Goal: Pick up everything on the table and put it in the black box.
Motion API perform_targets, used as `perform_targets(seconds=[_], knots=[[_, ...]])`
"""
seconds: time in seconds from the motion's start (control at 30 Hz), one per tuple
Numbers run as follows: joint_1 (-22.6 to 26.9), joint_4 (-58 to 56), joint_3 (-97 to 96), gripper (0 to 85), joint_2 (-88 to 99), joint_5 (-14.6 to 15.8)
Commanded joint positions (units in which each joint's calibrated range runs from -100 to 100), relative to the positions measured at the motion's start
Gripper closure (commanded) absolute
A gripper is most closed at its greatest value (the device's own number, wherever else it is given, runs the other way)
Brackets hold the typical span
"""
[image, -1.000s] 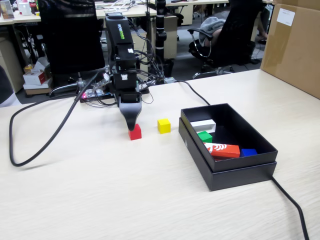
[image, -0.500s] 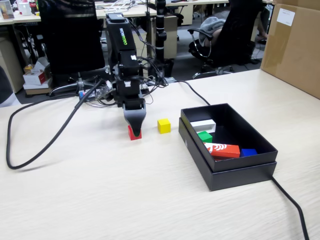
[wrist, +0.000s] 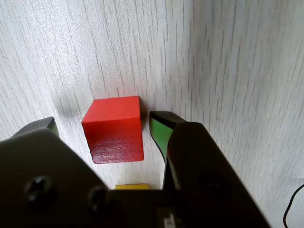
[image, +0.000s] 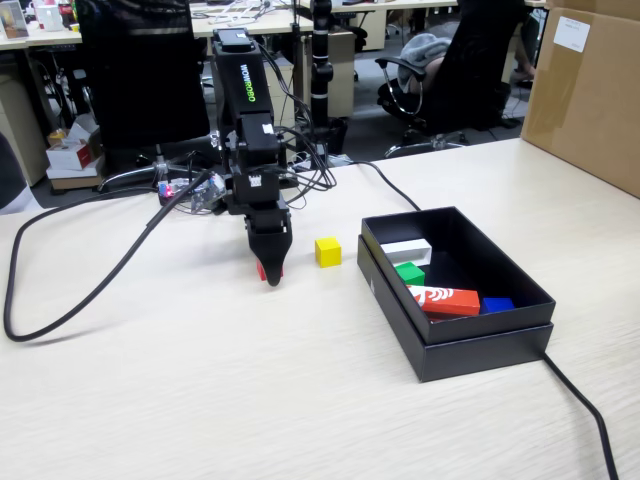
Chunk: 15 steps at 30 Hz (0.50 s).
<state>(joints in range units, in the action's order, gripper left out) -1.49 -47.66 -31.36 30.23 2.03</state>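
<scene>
Gripper spread wide, straddling red cube on the table, well left of black box in fixed view. Likely light, rigid, smooth: best pinched across opposite flat faces.

Red cube on table, yellow cube nearby, green cube inside black box

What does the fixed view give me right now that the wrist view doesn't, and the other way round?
Only the fixed view shows the shallow black cardboard box holding the small green cube, white and red-orange blocks and a blue piece, plus the brown carton. Only the wrist view shows clearly that the hand's jaws are open around the small red cube, one tip at its right face. Both show the red cube, hand and pale wood-grain table.
</scene>
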Motion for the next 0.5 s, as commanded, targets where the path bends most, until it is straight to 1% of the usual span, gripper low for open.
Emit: perform_targets(seconds=[0.0, 0.03, 0.07, 0.13, 0.3, 0.33, 0.4, 0.43, 0.47], knots=[[-0.10, 0.18, 2.62, 51.7, -0.11, -0.24], [-0.20, 0.18, 2.80, 55.6, -0.11, -0.20], [-0.24, 0.18, 2.89, 57.6, -0.11, -0.15], [-0.29, 0.18, 2.89, 59.7, -0.11, -0.05], [-0.29, -0.94, 2.89, 60.0, 1.50, -0.10], [-0.29, -1.54, 2.89, 61.6, 2.19, -0.05], [-0.29, -1.63, 3.16, 77.5, 5.40, 0.05], [-0.29, -1.63, 3.70, 83.0, 6.20, 0.20], [-0.29, -1.63, 3.98, 83.3, 6.55, 0.24]])
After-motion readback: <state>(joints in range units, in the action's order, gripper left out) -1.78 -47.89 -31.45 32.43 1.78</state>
